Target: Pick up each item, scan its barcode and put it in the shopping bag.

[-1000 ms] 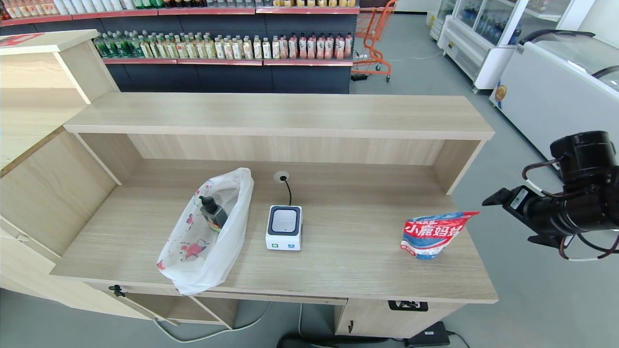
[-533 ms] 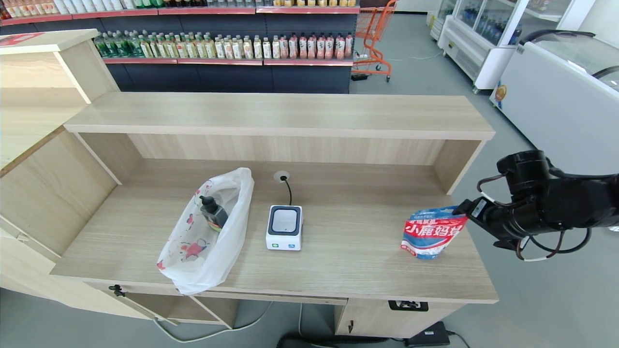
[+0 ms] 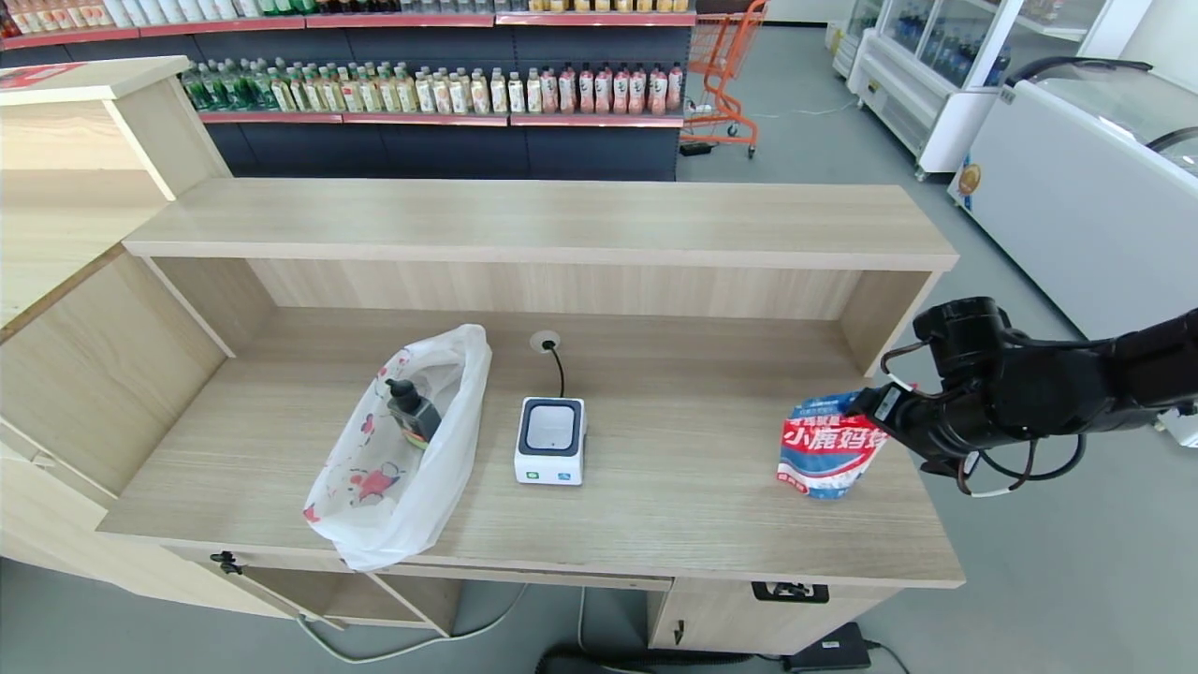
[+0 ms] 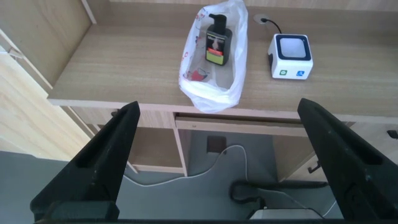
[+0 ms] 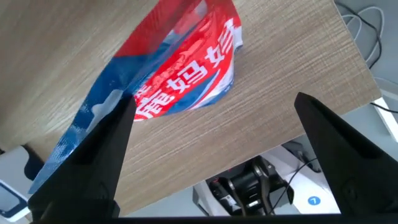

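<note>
- Wooden checkout counter (image 3: 655, 534) in a shop. Short of its near edge hangs the left gripper (image 4: 217, 106), fingers spread wide and holding nothing.
- Near the counter's right end a snack pouch (image 3: 828, 449) stands upright. The right gripper (image 3: 880, 407) is at its top right corner, fingers wide apart and not closed on it.
- The step in hand looks like grasping the pouch. It would go best by taking the flat top seal squarely and deep, so the soft pack neither slips nor tips.
- Mid-counter sits the scanner (image 3: 549, 440). To its left the shopping bag (image 3: 402, 477) lies open with a pump bottle (image 3: 412, 412) inside.
- The right wrist view gives the finger gap plainly, with the pouch's top passing behind one finger. The head view gives the way from pouch to scanner to bag.
</note>
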Motion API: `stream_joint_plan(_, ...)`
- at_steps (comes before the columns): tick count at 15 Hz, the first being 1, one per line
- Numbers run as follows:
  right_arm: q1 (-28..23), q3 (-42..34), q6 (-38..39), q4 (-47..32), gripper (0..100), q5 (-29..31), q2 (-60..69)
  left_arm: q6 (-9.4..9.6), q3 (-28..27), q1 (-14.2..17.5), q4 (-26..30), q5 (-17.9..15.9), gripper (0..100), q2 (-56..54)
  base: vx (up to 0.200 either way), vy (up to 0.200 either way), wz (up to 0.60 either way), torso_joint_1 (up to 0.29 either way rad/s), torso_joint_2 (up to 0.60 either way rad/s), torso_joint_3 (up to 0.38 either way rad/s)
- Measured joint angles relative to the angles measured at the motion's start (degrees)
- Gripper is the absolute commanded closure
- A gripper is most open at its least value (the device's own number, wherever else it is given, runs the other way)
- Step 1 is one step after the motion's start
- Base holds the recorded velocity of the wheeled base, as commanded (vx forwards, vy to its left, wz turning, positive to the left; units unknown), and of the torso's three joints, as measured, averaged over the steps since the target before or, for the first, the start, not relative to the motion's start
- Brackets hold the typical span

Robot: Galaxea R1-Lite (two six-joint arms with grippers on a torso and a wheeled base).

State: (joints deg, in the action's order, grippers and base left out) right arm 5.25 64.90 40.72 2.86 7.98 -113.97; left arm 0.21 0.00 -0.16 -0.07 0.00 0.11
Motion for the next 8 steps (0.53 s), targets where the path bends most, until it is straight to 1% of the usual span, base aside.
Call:
stream_joint_plan(3, 0.04, -1.79, -0.35, -0.13, 0, -3.01, 5.71, -0.02, 0.00, 0.00, 0.00, 0.00, 0, 0.00, 0.000, 0.000, 0.00, 0.000, 0.00, 0.000)
stream_joint_plan(4, -0.07, -2.23, -1.61, -0.09, 0, -3.97, 7.88, -0.02, 0.00, 0.00, 0.00, 0.00, 0, 0.00, 0.000, 0.000, 0.00, 0.000, 0.00, 0.000)
stream_joint_plan(6, -0.63, -2.65, -3.77, 0.24, 0, -4.44, 10.25, 0.00, 0.00, 0.00, 0.00, 0.00, 0, 0.00, 0.000, 0.000, 0.00, 0.000, 0.00, 0.000)
stream_joint_plan(8, -0.88, -2.67, -4.10, 0.37, 0, -4.44, 10.06, -0.02, 0.00, 0.00, 0.00, 0.00, 0, 0.00, 0.000, 0.000, 0.00, 0.000, 0.00, 0.000)
